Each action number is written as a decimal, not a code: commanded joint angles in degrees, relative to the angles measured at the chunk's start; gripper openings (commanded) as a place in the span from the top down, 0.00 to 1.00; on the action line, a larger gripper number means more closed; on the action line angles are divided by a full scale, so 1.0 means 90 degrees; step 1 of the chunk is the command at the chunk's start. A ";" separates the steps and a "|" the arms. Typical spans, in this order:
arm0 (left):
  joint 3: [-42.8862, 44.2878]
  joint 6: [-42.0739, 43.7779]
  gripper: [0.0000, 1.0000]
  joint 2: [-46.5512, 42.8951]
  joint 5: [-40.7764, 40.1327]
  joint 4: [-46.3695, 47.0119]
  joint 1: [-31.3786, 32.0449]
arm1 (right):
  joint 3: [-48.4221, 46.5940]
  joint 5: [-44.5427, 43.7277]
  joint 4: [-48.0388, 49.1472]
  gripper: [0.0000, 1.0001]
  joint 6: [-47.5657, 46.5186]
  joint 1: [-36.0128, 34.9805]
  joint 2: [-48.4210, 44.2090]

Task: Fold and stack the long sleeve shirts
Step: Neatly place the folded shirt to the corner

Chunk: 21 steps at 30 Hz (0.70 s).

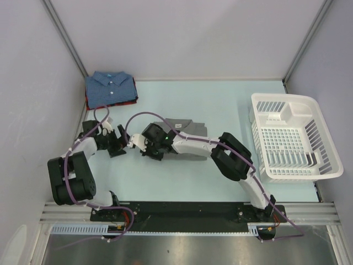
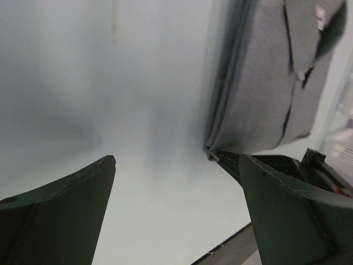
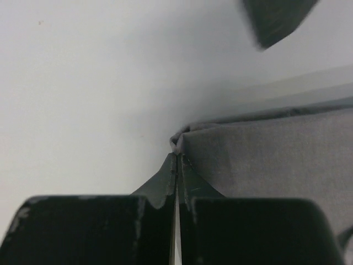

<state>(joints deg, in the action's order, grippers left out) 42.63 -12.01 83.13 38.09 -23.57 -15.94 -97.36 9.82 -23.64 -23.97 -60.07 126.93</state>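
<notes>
A folded mid-grey shirt (image 1: 186, 131) lies mid-table, partly under my right arm. My right gripper (image 1: 139, 142) is shut, its tips pinching the shirt's near left corner (image 3: 177, 141). The grey shirt fills the right of the right wrist view (image 3: 276, 160). My left gripper (image 1: 117, 141) is open and empty, just left of that corner; its view shows the grey shirt (image 2: 265, 77) at upper right with collar and buttons. A folded blue dotted shirt (image 1: 109, 87) lies on a dark red shirt (image 1: 95, 103) at the far left corner.
A white slatted plastic basket (image 1: 292, 135) stands at the right side of the table. Walls close the table on the left, back and right. A black rail (image 1: 187, 210) runs along the near edge.
</notes>
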 commanded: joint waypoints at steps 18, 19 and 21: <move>-0.1856 -0.4486 0.01 0.0626 0.2459 0.6105 0.0551 | 0.0916 0.1174 0.0703 1.00 0.0642 0.0610 -0.1643; -0.1846 -0.4486 0.01 0.0675 0.2400 0.6106 0.0648 | 0.0925 0.1164 0.0712 1.00 0.0622 0.0601 -0.1624; -0.1778 -0.4564 0.01 0.0859 0.2234 0.6125 0.0862 | 0.0925 0.1154 0.0732 1.00 0.0583 0.0591 -0.1594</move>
<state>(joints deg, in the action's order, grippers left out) 26.39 -48.34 88.79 58.72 25.06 -10.92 -89.10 18.94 -19.42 -18.46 -54.57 114.72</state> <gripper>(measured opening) 0.994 0.010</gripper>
